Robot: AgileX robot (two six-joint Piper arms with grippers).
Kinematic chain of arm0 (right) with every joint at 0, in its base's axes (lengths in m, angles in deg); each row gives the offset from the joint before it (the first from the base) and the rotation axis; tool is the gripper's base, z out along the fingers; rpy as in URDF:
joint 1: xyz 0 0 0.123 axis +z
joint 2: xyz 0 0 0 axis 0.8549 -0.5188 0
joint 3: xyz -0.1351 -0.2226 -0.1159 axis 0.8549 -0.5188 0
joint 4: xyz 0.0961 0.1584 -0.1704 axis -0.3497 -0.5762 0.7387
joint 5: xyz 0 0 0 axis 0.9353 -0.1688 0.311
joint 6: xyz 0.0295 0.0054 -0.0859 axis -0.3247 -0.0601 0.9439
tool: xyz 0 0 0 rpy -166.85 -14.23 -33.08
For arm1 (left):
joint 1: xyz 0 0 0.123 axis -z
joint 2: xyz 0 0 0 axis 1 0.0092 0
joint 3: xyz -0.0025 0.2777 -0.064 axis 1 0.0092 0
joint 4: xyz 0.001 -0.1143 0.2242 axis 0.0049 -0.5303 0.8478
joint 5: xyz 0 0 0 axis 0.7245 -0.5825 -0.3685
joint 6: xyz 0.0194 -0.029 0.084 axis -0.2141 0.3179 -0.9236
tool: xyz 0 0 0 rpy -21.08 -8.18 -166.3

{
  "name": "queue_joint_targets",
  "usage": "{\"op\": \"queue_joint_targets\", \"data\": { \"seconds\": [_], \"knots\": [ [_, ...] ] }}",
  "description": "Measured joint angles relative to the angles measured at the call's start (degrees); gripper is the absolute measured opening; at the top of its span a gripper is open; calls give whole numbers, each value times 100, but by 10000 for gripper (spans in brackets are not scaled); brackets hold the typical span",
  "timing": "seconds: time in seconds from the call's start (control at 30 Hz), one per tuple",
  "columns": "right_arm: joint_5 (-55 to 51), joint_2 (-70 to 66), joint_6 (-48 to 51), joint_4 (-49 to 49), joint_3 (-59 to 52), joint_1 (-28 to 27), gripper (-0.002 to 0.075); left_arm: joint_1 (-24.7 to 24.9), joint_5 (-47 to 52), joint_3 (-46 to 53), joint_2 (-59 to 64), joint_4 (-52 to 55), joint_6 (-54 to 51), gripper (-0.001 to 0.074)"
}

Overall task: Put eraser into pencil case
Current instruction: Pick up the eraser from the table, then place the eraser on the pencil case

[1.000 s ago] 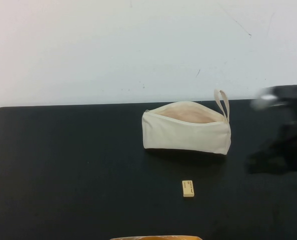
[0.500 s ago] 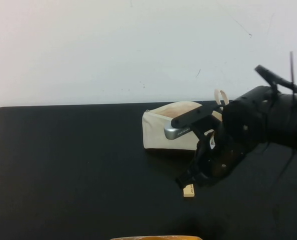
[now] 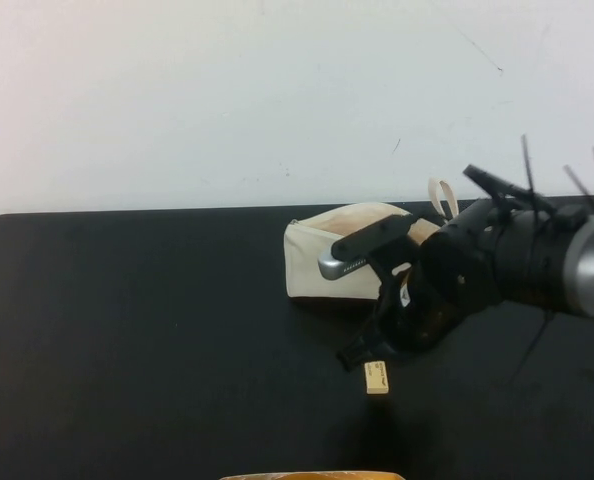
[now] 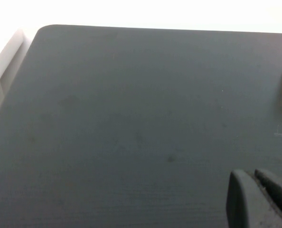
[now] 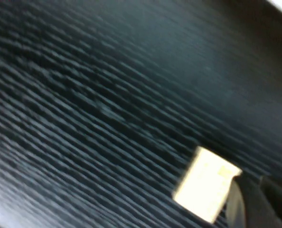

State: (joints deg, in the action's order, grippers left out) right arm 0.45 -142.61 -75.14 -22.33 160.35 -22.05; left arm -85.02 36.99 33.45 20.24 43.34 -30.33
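Since the earlier pictures the right arm has swept in from 3 o'clock and come lower, so that the right gripper (image 3: 362,352) now hangs just above the eraser (image 3: 377,377), a little to its 11 o'clock side. One second ago this arm was only a blur at the table's right edge, and half a second ago its tip was almost at the same place but covered the top of the eraser more. The eraser itself has not moved: it lies flat on the black table (image 3: 137,330), at 6 o'clock from the pencil case (image 3: 312,265). The pencil case also stays where it was, its zipper open and the beige lining visible, though the arm now hides most of its right half.

In the right wrist view the eraser (image 5: 206,184) is close to one dark finger (image 5: 255,204), but I cannot tell how wide the claw stands, and it seems to hold nothing (the block still rests on the table). The left gripper (image 4: 262,199) is parked over bare table at the left side, well apart from both things, with its fingers together and empty.

For the task this means, in my judgement, that the approach is nearly finished and the grasp of the eraser is the step in hand.
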Motion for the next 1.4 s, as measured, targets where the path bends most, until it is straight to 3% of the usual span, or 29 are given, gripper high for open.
{"op": "queue_joint_targets", "data": {
  "seconds": [0.07,0.23,0.4,0.57,0.63,0.73,0.77,1.1,1.23,1.4],
  "knots": [
    [90,-118,-56,-165,0,0,99,0,0,0,0,0,0,-2],
    [185,-310,-140,-396,0,0,339,0,0,0,0,0,0,-2],
    [219,-499,-153,-475,5,0,415,0,0,0,0,0,0,-2],
    [256,-604,-153,-515,14,0,388,0,0,0,0,0,0,-2],
    [256,-603,-153,-515,14,0,342,0,0,0,0,0,0,-2],
    [270,-616,-120,-515,28,0,208,0,0,0,0,0,0,-2],
    [254,-616,-80,-569,43,0,199,0,0,0,0,0,0,-2],
    [-869,-254,934,-874,1242,10,200,0,0,0,0,0,0,-2],
    [-799,-24,1230,-317,1956,10,200,0,0,0,0,0,0,-2],
    [-301,-40,907,801,2159,10,200,0,0,0,0,0,0,-2]
  ]
}}
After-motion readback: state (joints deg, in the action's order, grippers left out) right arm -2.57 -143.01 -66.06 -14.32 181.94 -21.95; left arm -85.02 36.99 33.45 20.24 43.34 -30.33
